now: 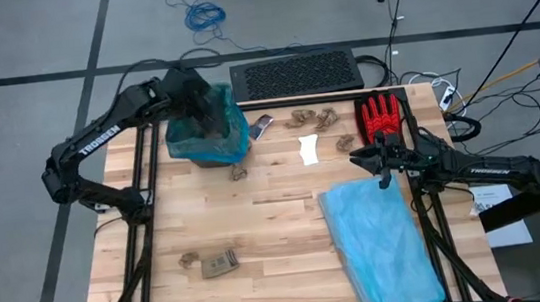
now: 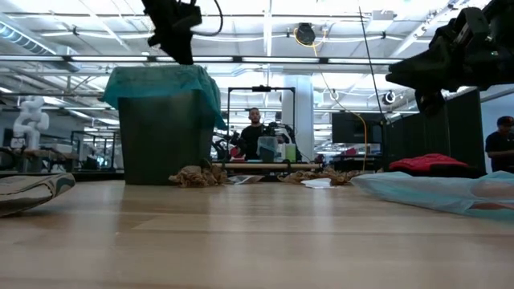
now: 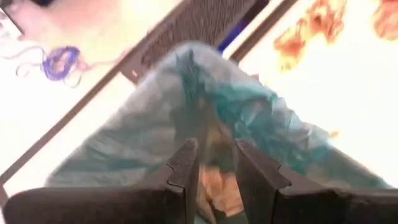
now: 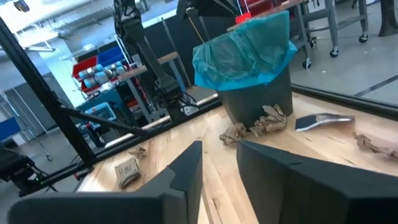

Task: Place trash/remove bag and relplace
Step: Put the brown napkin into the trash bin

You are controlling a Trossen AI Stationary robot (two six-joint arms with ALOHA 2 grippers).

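Two arms, two different jobs right now. Left gripper (image 1: 208,112) hangs right over the mouth of the bin (image 2: 165,136), which sits at the far left of the table (image 1: 260,243) with the teal bag (image 1: 232,125) folded over its rim. In its wrist view the fingers (image 3: 183,171) stand a little apart with nothing between them, and there's a brown wad (image 3: 217,190) down inside the bag, so my guess is it's there to drop trash in.

Right gripper (image 1: 384,159) floats above the table's right side, just beside the red glove (image 1: 379,114), fingers slightly parted and empty too.

Plenty of trash is not yet binned: wads (image 1: 312,118) along the far edge, a white scrap (image 1: 309,150), a grey scrap (image 1: 262,125), one wad (image 1: 239,172) by the bin's foot, and a tan card (image 1: 220,264) near the front. The pale blue bag (image 1: 380,245) lies flat at the right, probably waiting as the replacement liner.
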